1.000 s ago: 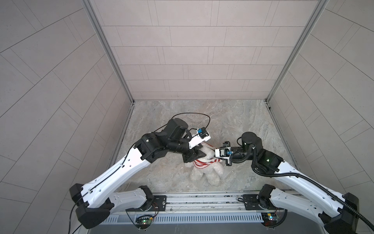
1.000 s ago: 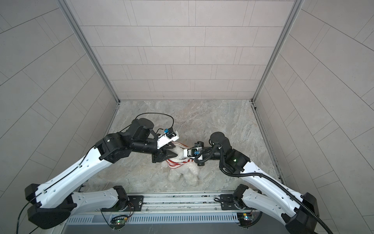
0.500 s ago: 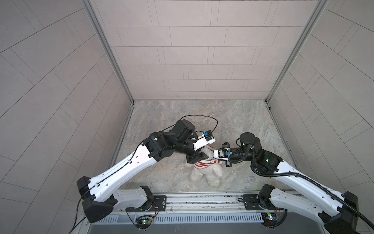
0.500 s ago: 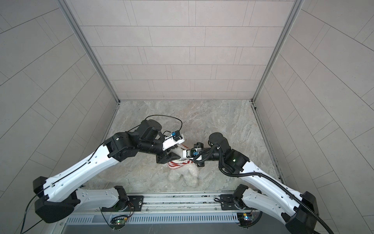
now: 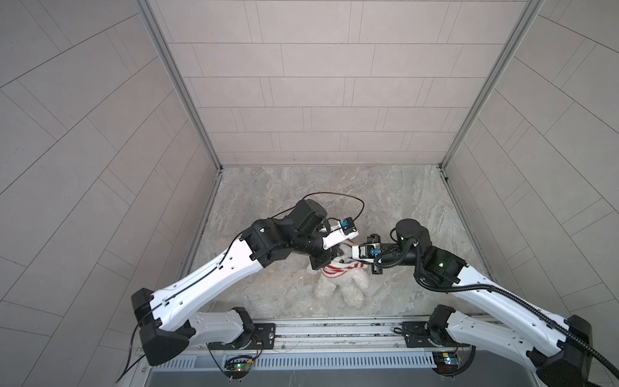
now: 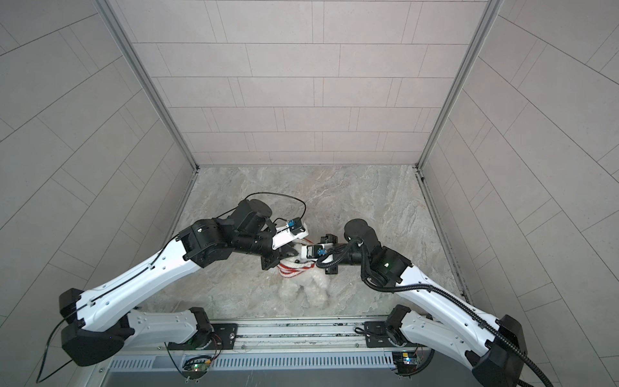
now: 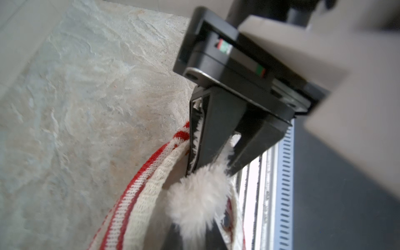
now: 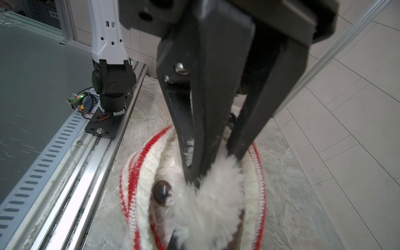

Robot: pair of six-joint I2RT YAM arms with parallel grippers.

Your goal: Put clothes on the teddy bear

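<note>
The teddy bear (image 5: 348, 289) lies on the marble floor, its legs toward the front rail. The red-and-white striped sweater (image 5: 335, 270) is bunched around its head; its opening rings the face (image 8: 258, 179). One dark eye (image 8: 161, 191) shows inside the ring. A tuft of white head fur (image 7: 199, 194) pokes out through the opening. My left gripper (image 8: 195, 179) is shut on this fur from one side. My right gripper (image 7: 203, 171) is shut on the same fur from the opposite side. In both top views the two grippers meet tip to tip over the head (image 6: 298, 259).
The metal rail (image 5: 335, 331) with both arm bases runs just in front of the bear's legs. Tiled walls close off the left, right and back. Bare marble floor (image 5: 335, 187) stretches behind the grippers. A black cable loop (image 5: 338, 196) arches off the left wrist.
The left arm has shifted a little toward the bear's head, and its jaws, open before, have shut on the fur. The right gripper has stayed shut in place.
</note>
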